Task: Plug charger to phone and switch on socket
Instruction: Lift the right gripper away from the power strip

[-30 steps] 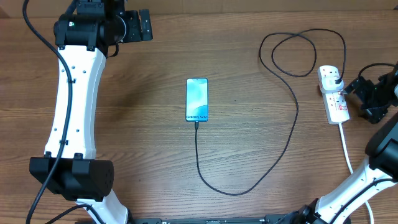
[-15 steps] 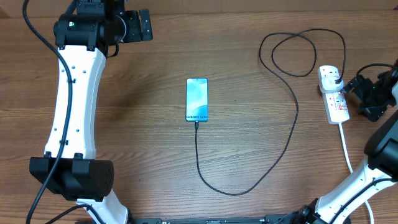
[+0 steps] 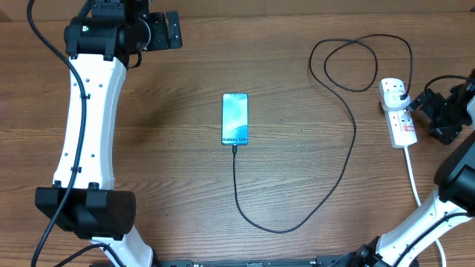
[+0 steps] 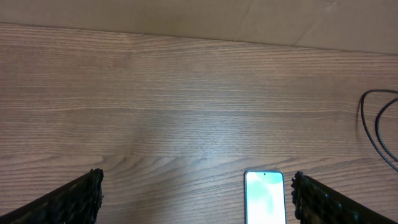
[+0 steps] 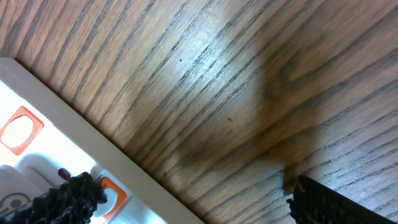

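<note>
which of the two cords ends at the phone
The thin black charger cable: it curves over to the phone's bottom edge. The thick white cord runs from the power strip toward the robot's side.

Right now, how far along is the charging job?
Looks done: the tip of the charger meets the bottom edge of the phone, and its plug sits in the socket. In hand: the open right gripper hovers beside the socket, a finger near a red switch. Remaining: pressing that switch; whether it is already on cannot be told.
</note>
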